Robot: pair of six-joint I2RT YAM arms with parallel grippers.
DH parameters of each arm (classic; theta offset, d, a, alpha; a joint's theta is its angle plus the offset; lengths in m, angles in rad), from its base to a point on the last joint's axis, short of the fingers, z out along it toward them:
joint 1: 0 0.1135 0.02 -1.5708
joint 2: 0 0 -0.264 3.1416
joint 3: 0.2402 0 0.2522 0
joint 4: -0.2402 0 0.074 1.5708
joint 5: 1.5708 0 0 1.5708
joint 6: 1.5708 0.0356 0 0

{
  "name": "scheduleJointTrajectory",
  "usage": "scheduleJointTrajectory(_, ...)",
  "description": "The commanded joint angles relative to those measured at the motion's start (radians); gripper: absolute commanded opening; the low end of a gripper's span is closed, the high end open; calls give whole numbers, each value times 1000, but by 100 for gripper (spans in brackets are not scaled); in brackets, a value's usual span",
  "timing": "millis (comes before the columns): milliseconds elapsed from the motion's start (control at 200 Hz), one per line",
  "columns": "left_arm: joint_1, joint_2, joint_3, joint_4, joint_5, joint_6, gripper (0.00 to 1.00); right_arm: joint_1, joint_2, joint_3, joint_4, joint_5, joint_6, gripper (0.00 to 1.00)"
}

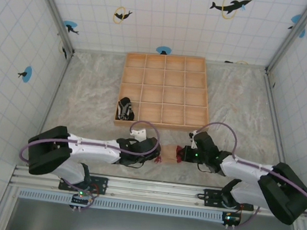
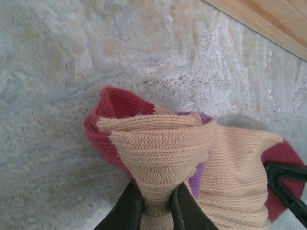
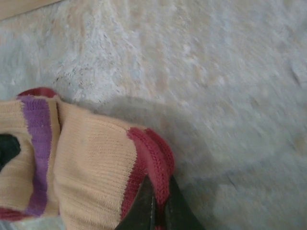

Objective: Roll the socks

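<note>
The tan sock (image 1: 169, 152) is held with its long axis left-right. Its left end is pinched by the left gripper (image 2: 154, 203), its red right end by the right gripper (image 3: 158, 203).

Tan knit sock with red ends (image 1: 168, 152): stretched between my left gripper (image 1: 155, 152) and my right gripper (image 1: 183, 153).
Wooden grid tray (image 1: 160, 126): sat behind it.
Black-and-white striped sock (image 1: 124, 110): lay in the tray's near-left compartment.

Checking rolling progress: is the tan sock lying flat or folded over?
Folded over: the tan sock is doubled up, the left gripper pinching the fold, the right gripper its red end.
</note>
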Motion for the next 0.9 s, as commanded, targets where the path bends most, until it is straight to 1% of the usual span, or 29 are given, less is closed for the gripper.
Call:
scheduleJointTrajectory(0, -31, 45, 25, -101, -1, -107, 0, -1, 87, 109, -48, 27, -103, 0)
scheduleJointTrajectory(120, -81, 61, 56, -128, -41, -159, 0, -1, 179, 227, -71, 55, -204, 0)
scheduleJointTrajectory(130, -84, 61, 58, -130, -44, -164, 0, 0, 187, 237, -96, 57, -213, 0)
scheduleJointTrajectory(290, -136, 48, 49, -180, -107, -275, 0, -3, 317, 380, -158, 91, -327, 0)
scheduleJointTrajectory(455, -228, 24, 56, -222, -262, -402, 0, 4, 413, 476, -163, 101, -330, 0)
scheduleJointTrajectory(561, -242, 41, 64, -238, -278, -443, 0, 18, 446, 512, -151, 76, -335, 0)
scheduleJointTrajectory(641, -245, 54, 76, -243, -280, -440, 0, 36, 444, 508, -116, 38, -346, 0)
scheduleJointTrajectory(686, -245, 60, 83, -255, -280, -441, 0, 43, 437, 496, -95, 26, -349, 9)
scheduleJointTrajectory(726, -245, 60, 87, -264, -286, -447, 0, 43, 426, 478, -87, -1, -349, 13)
scheduleJointTrajectory(791, -245, 52, 81, -267, -293, -454, 0, 39, 391, 437, -24, -22, -348, 23)
scheduleJointTrajectory(821, -245, 49, 80, -268, -294, -454, 0, 39, 365, 415, -6, -27, -351, 31)
scheduleJointTrajectory(876, -245, 46, 81, -277, -296, -458, 0, 40, 305, 369, 28, -30, -357, 51)
scheduleJointTrajectory(896, -245, 46, 81, -280, -295, -457, 0, 39, 281, 353, 36, -32, -360, 56)
